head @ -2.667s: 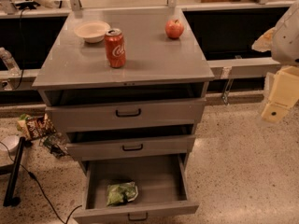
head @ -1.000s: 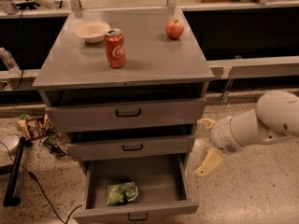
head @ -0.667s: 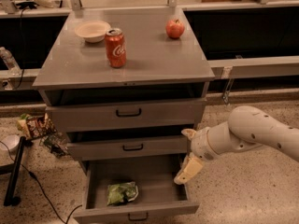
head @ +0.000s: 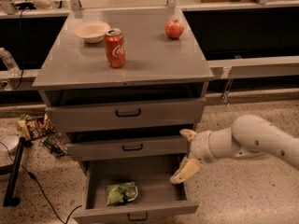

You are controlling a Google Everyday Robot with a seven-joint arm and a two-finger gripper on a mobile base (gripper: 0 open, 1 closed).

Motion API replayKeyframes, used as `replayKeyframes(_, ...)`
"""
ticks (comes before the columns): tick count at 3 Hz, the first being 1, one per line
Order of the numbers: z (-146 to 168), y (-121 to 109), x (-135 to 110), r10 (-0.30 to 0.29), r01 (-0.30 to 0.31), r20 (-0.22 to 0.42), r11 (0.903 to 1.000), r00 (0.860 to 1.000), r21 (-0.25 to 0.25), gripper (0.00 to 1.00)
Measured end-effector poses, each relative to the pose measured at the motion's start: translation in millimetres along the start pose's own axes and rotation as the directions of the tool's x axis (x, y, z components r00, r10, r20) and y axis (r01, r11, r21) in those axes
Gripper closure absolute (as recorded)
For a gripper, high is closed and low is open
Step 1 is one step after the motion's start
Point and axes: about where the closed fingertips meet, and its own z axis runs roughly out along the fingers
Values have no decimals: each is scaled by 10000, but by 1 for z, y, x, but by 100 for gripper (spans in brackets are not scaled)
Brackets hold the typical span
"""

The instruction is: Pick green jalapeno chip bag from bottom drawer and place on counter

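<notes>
The gripper (head: 181,156), spread wide and empty, hangs over the right side of the open bottom drawer (head: 140,212). The green jalapeno chip bag (head: 121,192) lies further left on the drawer floor; shift left, descend straight, then pinch its crinkled middle

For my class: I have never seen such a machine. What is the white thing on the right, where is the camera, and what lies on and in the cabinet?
It is a robot's arm. Its gripper, two fingers spread apart, hangs by the right side of the open bottom drawer and holds nothing. The single camera looks down on the cabinet from the front. On the counter stand a bowl, a red can and an apple. In the drawer lies the green chip bag, untouched. Snack packets lie on the floor, left.
</notes>
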Motion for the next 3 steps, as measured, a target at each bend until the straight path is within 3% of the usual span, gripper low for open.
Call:
replayKeyframes(1, 80, -14, 26, 574, -553, 1553, 9983, 9862, -178, 0)
replayKeyframes(2, 153, -11, 57, 1207, -1058, 1786, 9902, 9765, -908, 0)
replayKeyframes(3, 241, 13, 106, 1775, -1526, 1179, 9689, 9770, -1948, 0)
